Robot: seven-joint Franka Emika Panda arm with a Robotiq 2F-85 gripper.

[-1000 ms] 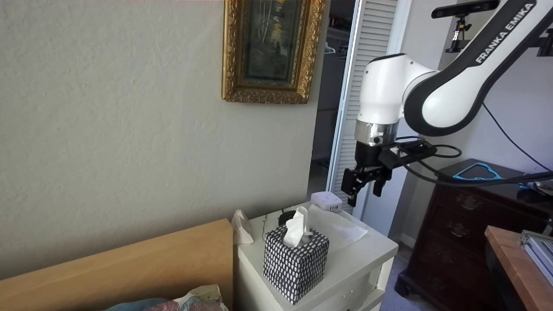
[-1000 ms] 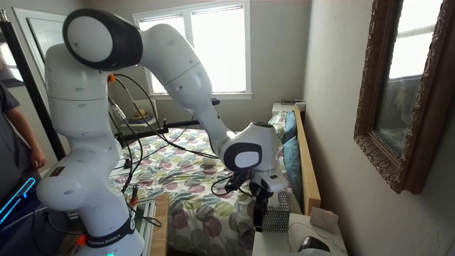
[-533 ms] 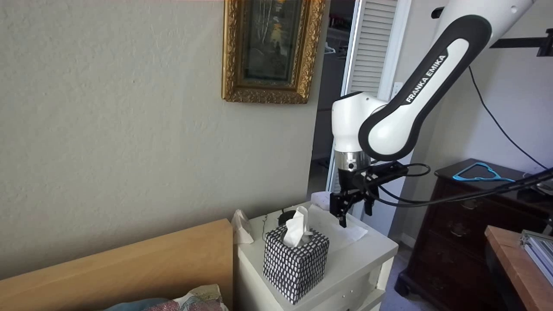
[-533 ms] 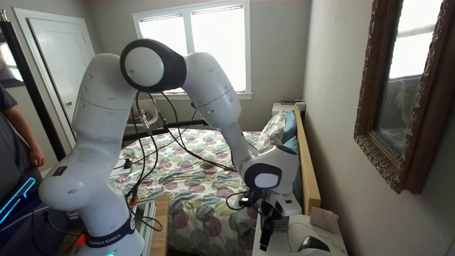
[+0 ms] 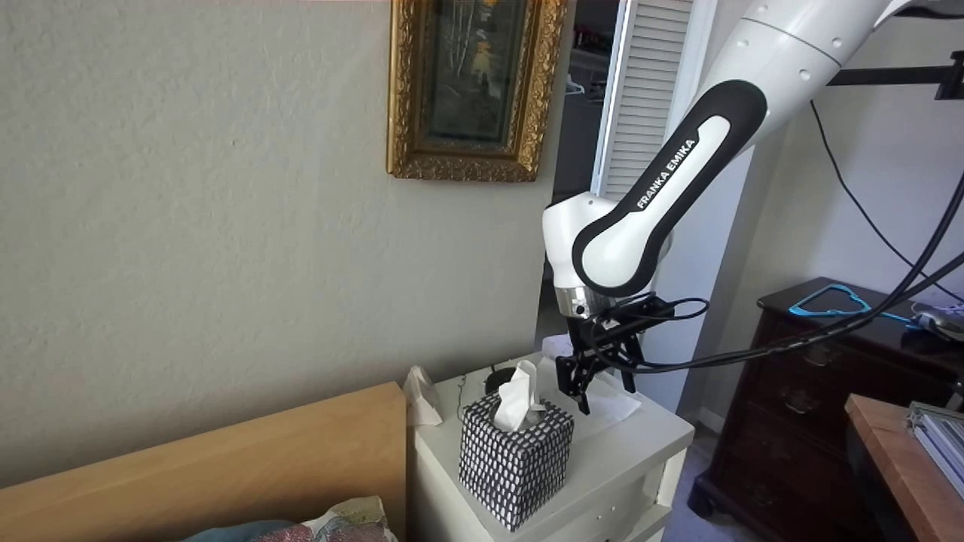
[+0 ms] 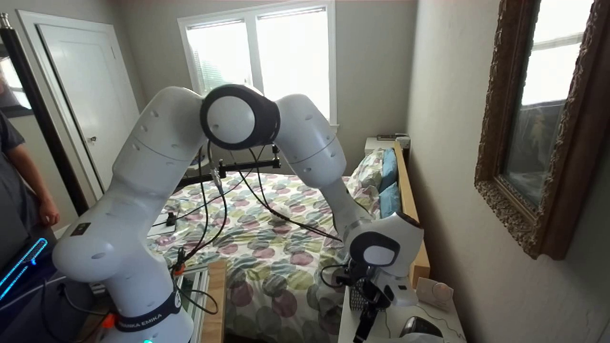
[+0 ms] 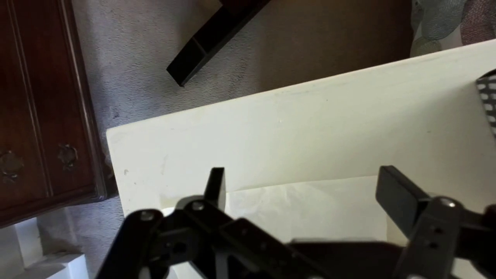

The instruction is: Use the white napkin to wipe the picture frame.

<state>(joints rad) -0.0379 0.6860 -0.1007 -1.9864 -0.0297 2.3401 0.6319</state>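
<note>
Pointing downward, the Robotiq gripper is held wide above the white nightstand, its two fingers set well apart. Between them in the wrist view, the white napkin is seen spread flat and lightly creased on the nightstand top, partly hidden by the gripper; whether it is touched by the fingers cannot be told. On the same top, near the gripper, a black-and-white patterned tissue box is crowned by a white tuft. Higher up, well apart from the gripper, the ornate gold picture frame is hung on the wall in both exterior views, a dark painting enclosed by it. By the nightstand, a light wooden headboard is set along the wall, while a dark wooden dresser is parted from the nightstand by carpet.
</note>
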